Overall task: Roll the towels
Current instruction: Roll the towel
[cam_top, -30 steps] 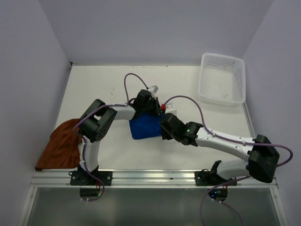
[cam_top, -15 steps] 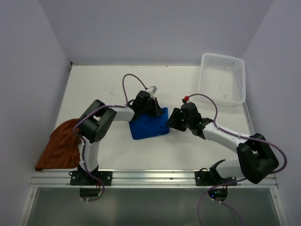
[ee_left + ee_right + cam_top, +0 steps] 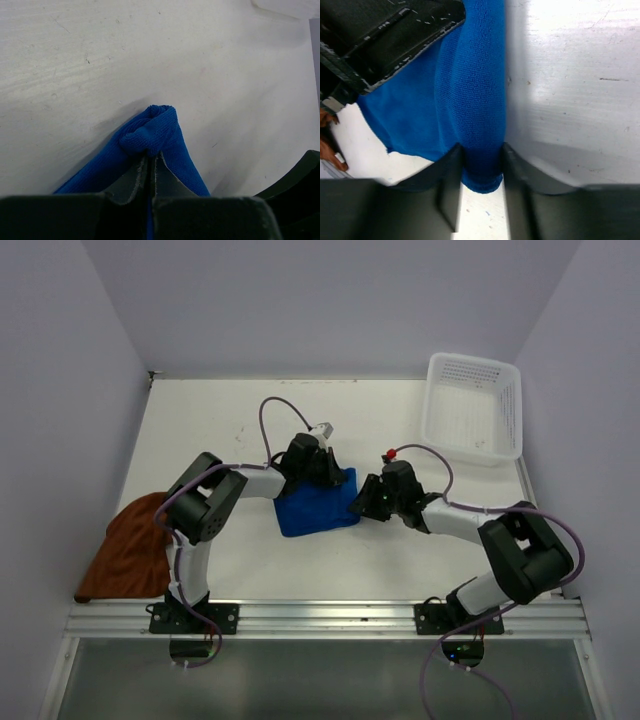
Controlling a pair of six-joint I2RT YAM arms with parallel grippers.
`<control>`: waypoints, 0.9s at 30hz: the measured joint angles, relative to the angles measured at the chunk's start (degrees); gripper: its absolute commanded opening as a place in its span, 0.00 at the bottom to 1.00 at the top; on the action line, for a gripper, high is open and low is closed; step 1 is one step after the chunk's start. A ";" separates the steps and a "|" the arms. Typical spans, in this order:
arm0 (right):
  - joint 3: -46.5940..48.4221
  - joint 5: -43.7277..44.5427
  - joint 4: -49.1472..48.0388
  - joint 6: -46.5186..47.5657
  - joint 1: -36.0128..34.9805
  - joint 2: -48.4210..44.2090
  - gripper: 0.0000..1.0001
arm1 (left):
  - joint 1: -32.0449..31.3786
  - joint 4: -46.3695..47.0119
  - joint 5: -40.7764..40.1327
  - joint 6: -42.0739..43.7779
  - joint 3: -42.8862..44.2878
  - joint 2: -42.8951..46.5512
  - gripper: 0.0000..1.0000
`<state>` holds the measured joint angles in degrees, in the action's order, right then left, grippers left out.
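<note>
The blue towel [image 3: 312, 510] lies bunched at the middle of the table. My left gripper [image 3: 340, 477] is shut on its far right corner, and in the left wrist view the pinched cloth [image 3: 152, 131] bulges out beyond the left gripper [image 3: 150, 159]. My right gripper [image 3: 362, 503] is at the towel's right edge. In the right wrist view a rolled fold of the blue towel [image 3: 475, 90] sits between the right gripper [image 3: 482, 152] jaws, which touch it on both sides. The rust-brown towel [image 3: 130, 548] lies crumpled along the table's left edge.
A white perforated basket [image 3: 500, 445] stands at the back right of the table. The left arm's elbow [image 3: 205, 502] rises between the two towels. The left arm's black fingers [image 3: 395, 35] fill the top left of the right wrist view.
The right gripper came off the top of the blue towel, swung out right, and is now closing on the towel's right fold. The left gripper kept its hold.
</note>
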<state>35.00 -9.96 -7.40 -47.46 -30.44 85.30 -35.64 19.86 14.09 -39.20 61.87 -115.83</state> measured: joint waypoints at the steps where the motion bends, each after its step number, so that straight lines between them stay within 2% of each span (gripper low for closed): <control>1: 0.00 0.00 -0.09 0.57 0.02 0.44 0.29 | 0.00 -0.04 -0.04 0.02 -0.04 0.07 0.00; 3: 0.00 0.11 -0.57 1.84 0.04 1.40 0.17 | 0.00 -0.28 -0.24 0.04 -0.11 0.24 0.00; 6: -0.59 0.37 -1.53 4.00 0.09 1.62 0.07 | 0.00 -0.76 -0.44 0.04 -0.11 0.46 0.00; 9: -1.27 1.20 -2.12 6.34 -0.11 1.03 0.00 | 0.00 -1.60 -0.48 0.09 0.04 0.70 0.05; 14: -1.44 5.49 -0.74 10.91 -2.32 -0.87 0.00 | 0.00 -4.07 -0.42 0.57 0.96 1.03 0.21; 18: 0.98 13.00 3.10 15.02 -7.91 -1.16 0.00 | 0.00 -7.32 -0.39 1.01 1.70 1.99 0.32; 27: 7.82 30.34 12.90 18.69 -20.02 1.40 0.00 | 0.98 -15.82 -0.20 1.99 2.29 5.81 0.40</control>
<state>42.83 20.38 5.50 -28.77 -50.46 86.70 -34.65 4.03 13.89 -37.21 64.16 -110.02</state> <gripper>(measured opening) 0.146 0.383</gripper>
